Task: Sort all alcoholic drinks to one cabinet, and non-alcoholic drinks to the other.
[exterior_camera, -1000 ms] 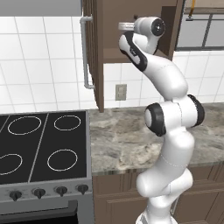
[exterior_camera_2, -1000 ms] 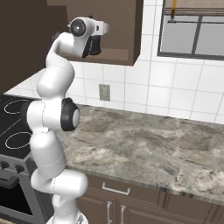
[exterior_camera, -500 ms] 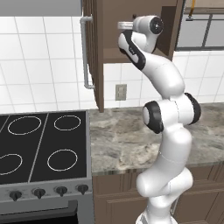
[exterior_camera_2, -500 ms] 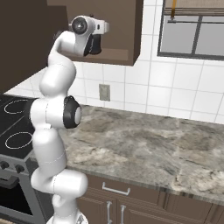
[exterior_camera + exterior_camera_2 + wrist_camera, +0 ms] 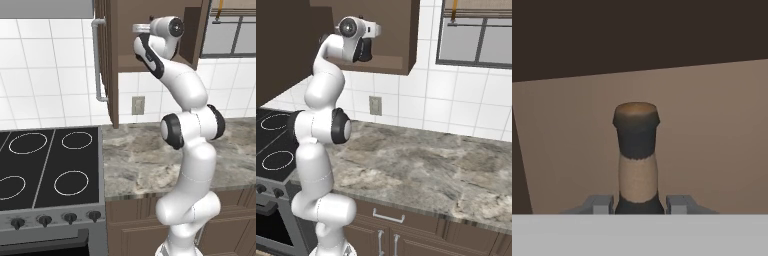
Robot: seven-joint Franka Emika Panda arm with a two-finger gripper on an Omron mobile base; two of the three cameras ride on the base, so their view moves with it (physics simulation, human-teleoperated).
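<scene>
Clamped around a dark bottle (image 5: 636, 160) (neck upright), the end effector (image 5: 639, 204) should ease it level onto the cabinet (image 5: 150, 47) shelf before letting go.

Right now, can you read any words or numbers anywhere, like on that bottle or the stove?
No text can be read in these pictures.
black bottle: the pale band on its neck is blank, no letters show.
stove: only white burner rings and plain knobs, no numbers.
cabinet: bare brown wood.
wall outlet: no markings visible.
</scene>
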